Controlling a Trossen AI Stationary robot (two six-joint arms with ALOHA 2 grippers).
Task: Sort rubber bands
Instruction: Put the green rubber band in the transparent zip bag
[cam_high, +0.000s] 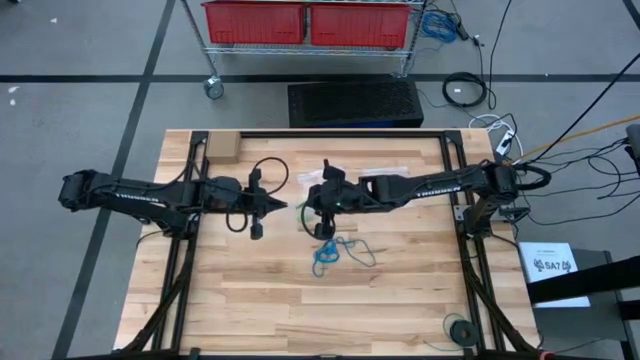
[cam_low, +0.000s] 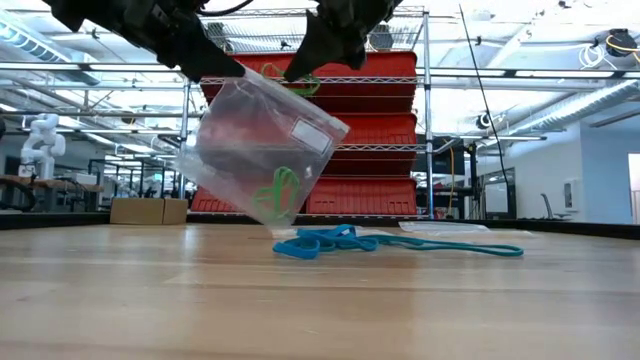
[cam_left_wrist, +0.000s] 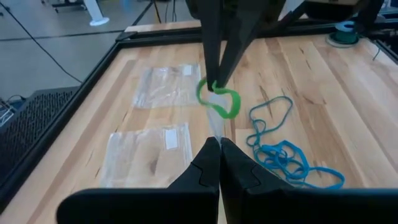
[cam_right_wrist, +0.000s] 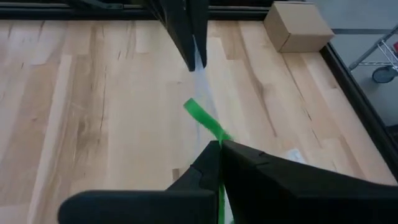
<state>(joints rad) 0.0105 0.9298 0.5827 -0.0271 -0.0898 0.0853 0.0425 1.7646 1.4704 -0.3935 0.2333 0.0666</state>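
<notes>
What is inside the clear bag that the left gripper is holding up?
The clear bag hangs tilted above the table, left gripper shut on its top edge. Green rubber bands lie in its lower corner. Glare hides whether more are inside.

Green rubber bands (cam_low: 280, 192) in lifted bag; blue bands (cam_low: 330, 242) heaped on table.

Two dark arms, two grippers: left gripper (cam_high: 283, 206), right gripper (cam_high: 304, 209). Three clear bags: held bag (cam_low: 255, 150), two flat bags (cam_left_wrist: 168, 86) (cam_left_wrist: 148, 151) at the back of the table. One cardboard box (cam_right_wrist: 296, 26), upper left. Blue bands (cam_left_wrist: 287, 155): tangled, uncountable. Green bands (cam_low: 280, 192): number unclear.
</notes>
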